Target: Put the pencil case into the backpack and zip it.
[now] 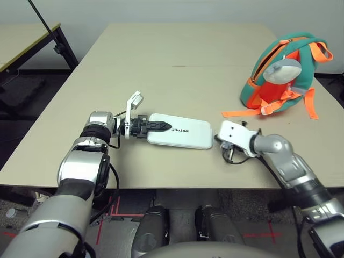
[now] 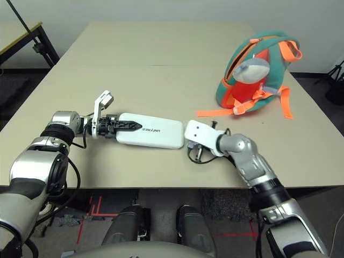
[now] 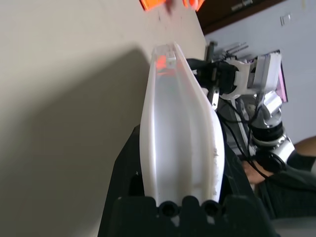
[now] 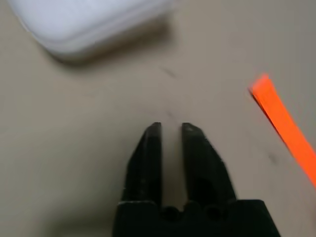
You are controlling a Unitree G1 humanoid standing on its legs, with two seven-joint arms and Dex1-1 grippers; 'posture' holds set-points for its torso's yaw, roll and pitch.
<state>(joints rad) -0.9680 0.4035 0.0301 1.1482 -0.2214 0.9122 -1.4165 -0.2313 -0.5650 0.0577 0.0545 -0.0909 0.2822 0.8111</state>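
has the pencil case (image 1: 185, 137) pinched at one end between the left gripper's fingers (image 1: 167, 127), at or just over the table (image 1: 161, 80), well apart from the backpack (image 1: 307, 75). has the right gripper (image 4: 171, 126) narrowly parted, empty, near the other end. looks light, stiff, perhaps slippery; best to grasp firmly across both broad faces, nearer the middle. smooth white shell, rounded corners; soft teal-and-orange fabric, grey plush toy (image 1: 282, 71) beyond.

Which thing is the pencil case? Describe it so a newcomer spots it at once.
On the big beige table, look near the edge closest to the robot, between its two forearms. The pencil case is the flat white rounded rectangle there, gripped at one end by the left gripper. Dark "UNITREE" lettering distinguishes it from the upright teal-and-orange backpack.
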